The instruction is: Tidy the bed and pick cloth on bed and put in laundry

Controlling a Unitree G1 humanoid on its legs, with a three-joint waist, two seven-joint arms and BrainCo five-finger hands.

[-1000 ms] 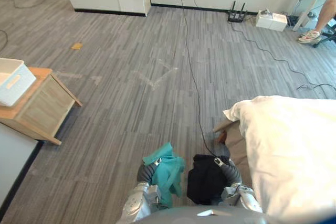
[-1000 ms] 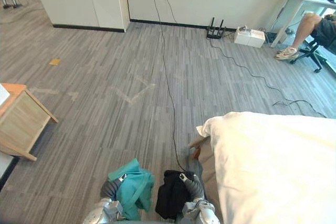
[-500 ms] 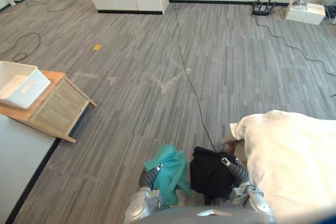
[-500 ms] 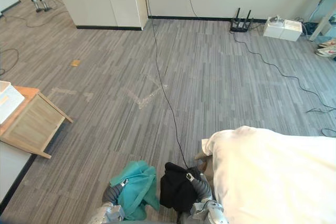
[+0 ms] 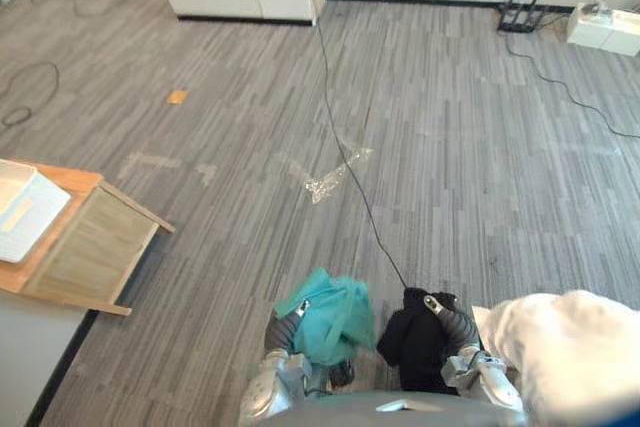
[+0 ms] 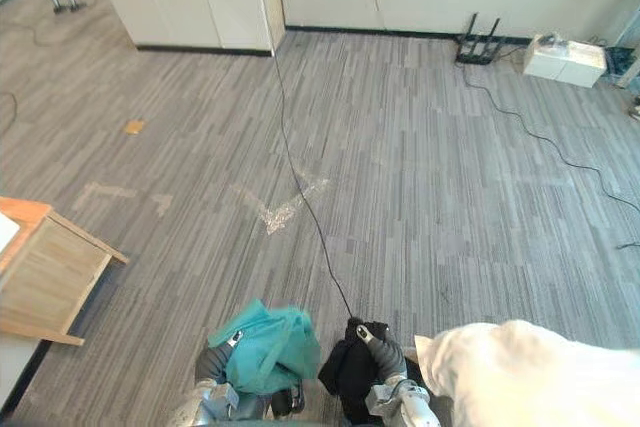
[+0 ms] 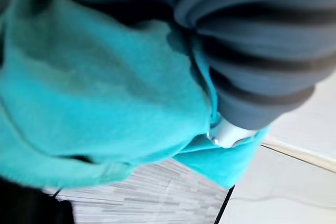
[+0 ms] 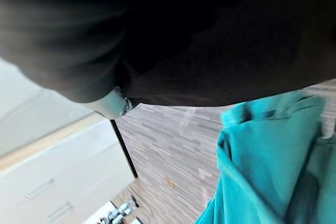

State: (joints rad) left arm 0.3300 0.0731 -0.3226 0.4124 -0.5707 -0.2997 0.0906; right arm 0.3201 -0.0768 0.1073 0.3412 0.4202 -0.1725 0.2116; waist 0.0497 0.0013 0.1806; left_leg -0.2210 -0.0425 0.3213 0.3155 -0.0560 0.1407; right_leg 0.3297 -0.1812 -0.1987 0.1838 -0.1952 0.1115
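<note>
Camera swings round from a second ago, so the bed (image 5: 580, 352) slides down to the lower right and the person's shoe by the far wall drops out, but both bundles ride along unchanged. The teal cloth (image 5: 332, 313) is a soft, fleecy-looking wad, crumpled with loose folds, bunched over the left robot hand (image 5: 281, 331). Close up in the left wrist view, it wraps right against the dark ribbed cover. Whether that robot hand is clenched cannot be told, since the cloth hides its grip. The black cloth (image 5: 411, 339) is a dark, shapeless clump draped over the right robot hand (image 5: 456, 326). It's the same story there: the grip is buried and cannot be told. The two cloths hang side by side, just apart, above the grey striped floor (image 5: 450, 147), with the black one just beside the near corner of the bed's white duvet. Well off to the left, a white basket (image 5: 22, 209) sits on the wooden desk (image 5: 95, 247). No writing is readable on either cloth.
</note>
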